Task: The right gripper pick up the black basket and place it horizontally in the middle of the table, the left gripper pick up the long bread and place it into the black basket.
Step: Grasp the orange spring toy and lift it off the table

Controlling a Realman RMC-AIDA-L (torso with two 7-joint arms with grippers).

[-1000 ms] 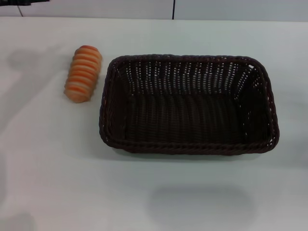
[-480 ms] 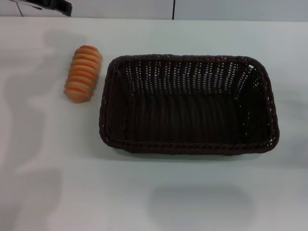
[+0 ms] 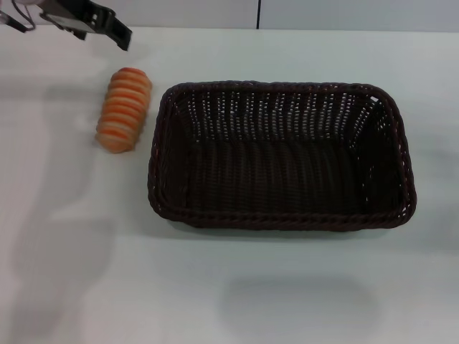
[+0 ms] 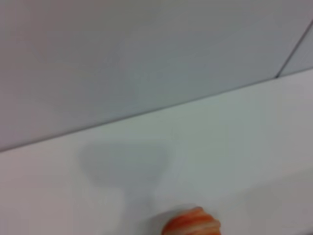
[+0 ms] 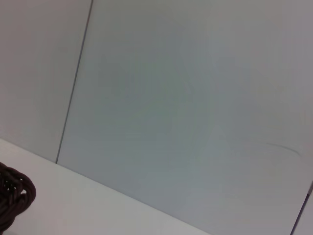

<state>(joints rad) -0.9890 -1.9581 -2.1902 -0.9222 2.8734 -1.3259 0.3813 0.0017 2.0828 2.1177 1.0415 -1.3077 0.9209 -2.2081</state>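
Note:
The black basket (image 3: 281,154) lies lengthwise across the middle of the white table (image 3: 229,287), empty and upright. A corner of its braided rim (image 5: 14,198) shows in the right wrist view. The long bread (image 3: 125,109), orange with cream stripes, rests on the table just left of the basket, a small gap between them. Its top end (image 4: 191,226) peeks into the left wrist view. My left gripper (image 3: 100,36) hangs open at the far left, above and slightly behind the bread, holding nothing. The right gripper is out of view.
A grey wall with a dark vertical seam (image 3: 258,14) runs along the table's far edge. The left arm's shadow (image 3: 57,215) falls across the left side of the table.
My left gripper has come into the head view from the far left corner and moved right toward the bread. Its shadow has spread over the table's left side. Bread and basket have not moved.

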